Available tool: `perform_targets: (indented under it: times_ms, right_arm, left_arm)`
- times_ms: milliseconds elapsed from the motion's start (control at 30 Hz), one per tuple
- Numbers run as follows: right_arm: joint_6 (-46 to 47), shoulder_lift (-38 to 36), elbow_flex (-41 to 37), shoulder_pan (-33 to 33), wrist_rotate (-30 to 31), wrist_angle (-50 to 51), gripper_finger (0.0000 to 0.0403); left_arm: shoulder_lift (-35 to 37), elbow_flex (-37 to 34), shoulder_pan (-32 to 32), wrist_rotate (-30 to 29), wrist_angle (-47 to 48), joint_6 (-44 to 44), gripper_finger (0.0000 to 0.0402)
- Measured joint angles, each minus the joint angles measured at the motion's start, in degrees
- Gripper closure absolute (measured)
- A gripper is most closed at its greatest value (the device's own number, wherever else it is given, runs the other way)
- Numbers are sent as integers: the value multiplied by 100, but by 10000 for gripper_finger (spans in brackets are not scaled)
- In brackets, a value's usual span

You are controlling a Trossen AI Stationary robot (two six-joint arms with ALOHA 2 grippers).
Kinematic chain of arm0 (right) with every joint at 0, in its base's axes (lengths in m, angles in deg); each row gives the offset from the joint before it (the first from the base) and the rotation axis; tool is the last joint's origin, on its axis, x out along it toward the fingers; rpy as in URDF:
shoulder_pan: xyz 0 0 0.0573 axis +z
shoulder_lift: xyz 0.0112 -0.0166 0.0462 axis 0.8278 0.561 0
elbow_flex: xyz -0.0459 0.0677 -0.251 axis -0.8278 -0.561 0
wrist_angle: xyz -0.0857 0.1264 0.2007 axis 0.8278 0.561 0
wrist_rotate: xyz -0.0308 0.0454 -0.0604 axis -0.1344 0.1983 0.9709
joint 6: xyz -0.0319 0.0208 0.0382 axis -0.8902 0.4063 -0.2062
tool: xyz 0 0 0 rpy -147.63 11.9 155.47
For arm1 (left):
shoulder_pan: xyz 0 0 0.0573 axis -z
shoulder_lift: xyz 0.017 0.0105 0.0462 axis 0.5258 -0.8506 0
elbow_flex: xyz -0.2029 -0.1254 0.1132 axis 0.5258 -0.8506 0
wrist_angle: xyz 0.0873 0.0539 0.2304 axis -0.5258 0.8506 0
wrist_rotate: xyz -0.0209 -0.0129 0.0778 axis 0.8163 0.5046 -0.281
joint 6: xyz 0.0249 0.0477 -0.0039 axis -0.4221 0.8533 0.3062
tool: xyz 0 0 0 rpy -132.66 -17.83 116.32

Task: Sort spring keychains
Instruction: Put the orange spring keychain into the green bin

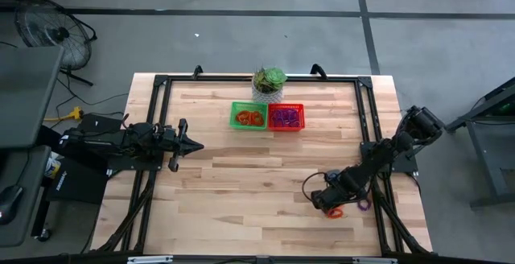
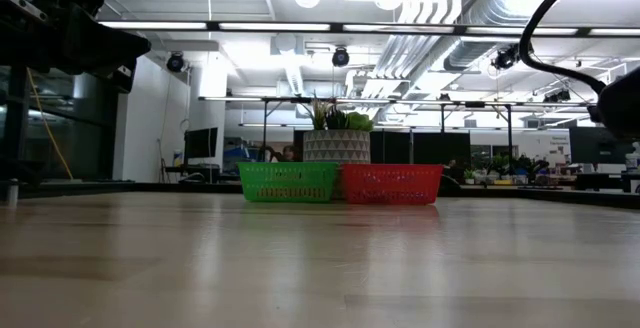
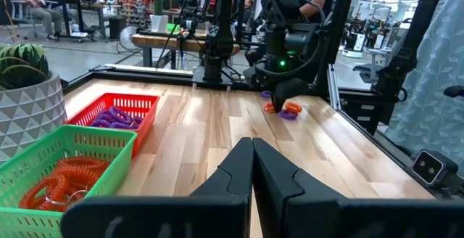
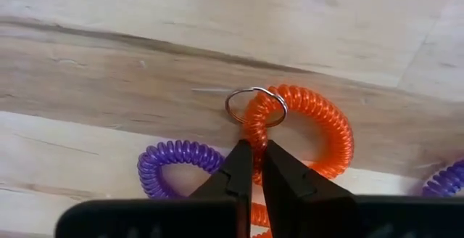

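Note:
An orange spring keychain [image 4: 319, 129] with a metal ring [image 4: 256, 106] lies on the wooden table near its right front. Beside it lie a purple one [image 4: 174, 165] and another purple one [image 4: 446, 180]. My right gripper [image 4: 251, 167] points down over them, shut on the orange coil; the high view shows it too [image 1: 331, 206]. More orange keychains lie in the green basket [image 1: 235, 117] and purple ones in the red basket [image 1: 302, 117]. My left gripper [image 3: 252, 151] waits shut and level at the table's left [image 1: 195, 144]. My right gripper pinches the orange keychain's coil [image 4: 255, 142] between its two fingers, just beside the metal ring. The fingers come from above, pointing down. The keychain lies flat on the table, with the rest of its loop spread out beyond the fingertips.
The two mesh baskets stand side by side at the far middle, with a potted plant [image 1: 269, 83] just behind them. A black frame [image 1: 364, 111] runs around the work area. Bare wood [image 1: 257, 183] lies between the arms.

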Motion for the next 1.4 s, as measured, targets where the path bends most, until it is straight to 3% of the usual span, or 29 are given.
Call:
perform_targets:
  times_ms: [667,1033,1400]
  right_arm:
    - [-1047,-818,-9,-643,1187,-441,391]
    - [-2812,-1329,0,-1355,1743,-1056,391]
    - [-4958,-1616,11,-2320,1403,-1589,391]
  left_arm:
    - [0,0,0,0,-2,0,401]
    - [-1,0,-1,0,-1,-1,401]
    - [0,0,-1,0,-1,-1,401]
